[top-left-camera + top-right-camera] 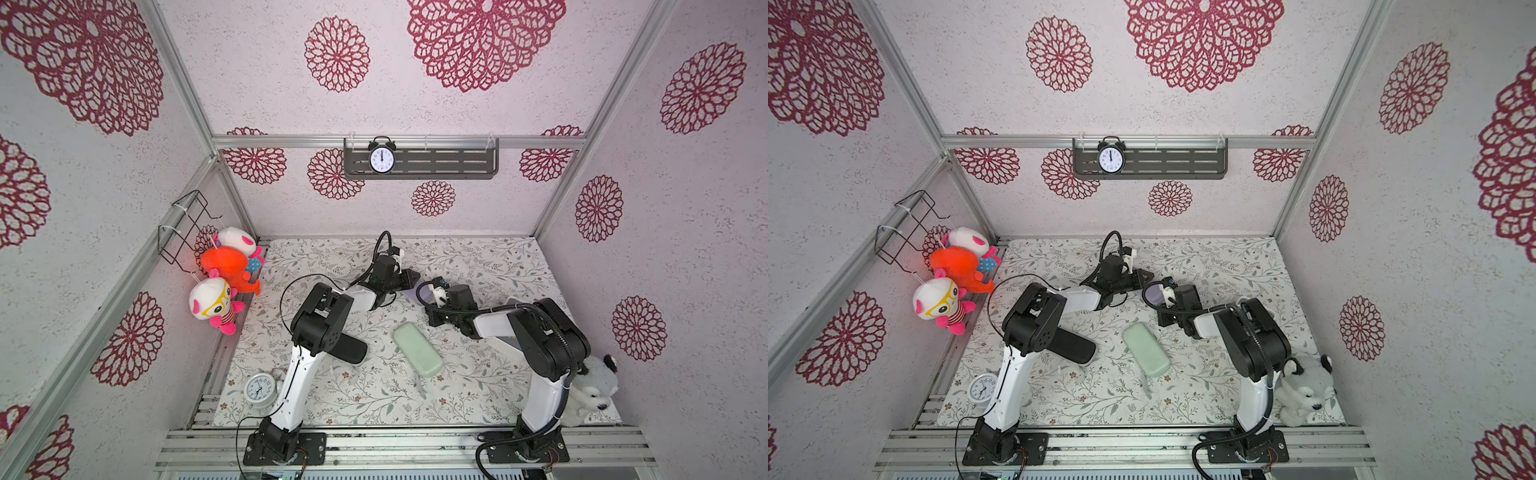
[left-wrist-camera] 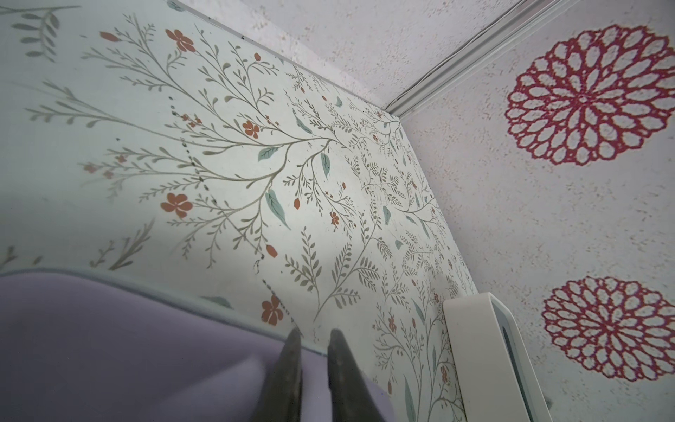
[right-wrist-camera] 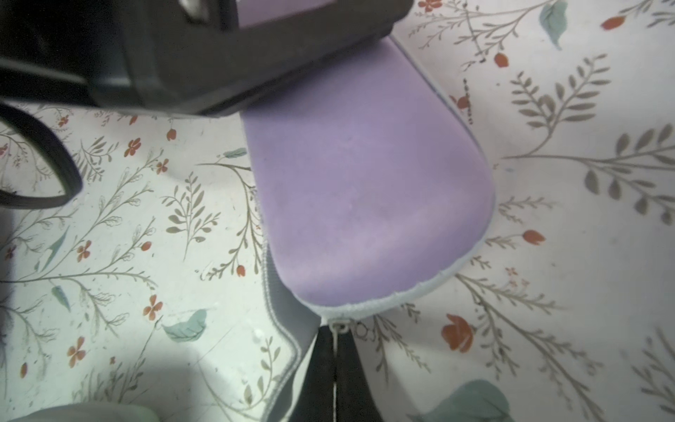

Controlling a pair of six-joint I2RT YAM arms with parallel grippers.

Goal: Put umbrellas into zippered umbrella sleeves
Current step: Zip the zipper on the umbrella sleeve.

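Note:
The lilac sleeve [image 3: 361, 175] lies on the floral mat near the middle back, and shows as a sliver [image 1: 411, 297] between the two grippers in a top view. My left gripper [image 2: 314, 334] pinches its rim at one end, with lilac shell between the narrow jaws. At the other end my right gripper [image 3: 334, 330] is shut on the zipper pull. One side seam gapes there and shows grey lining [image 3: 288, 310]. The mint green sleeve [image 1: 417, 349] lies closed in mid-table. The black sleeve [image 1: 351, 350] lies partly under my left arm. No umbrellas are in view.
A white box [image 2: 471, 350] stands by the right wall. A grey plush animal [image 1: 594, 395] sits at the front right and a white clock [image 1: 259, 388] at the front left. Plush toys [image 1: 224, 282] hang on the left wall. An alarm clock [image 1: 381, 157] rests on the back shelf.

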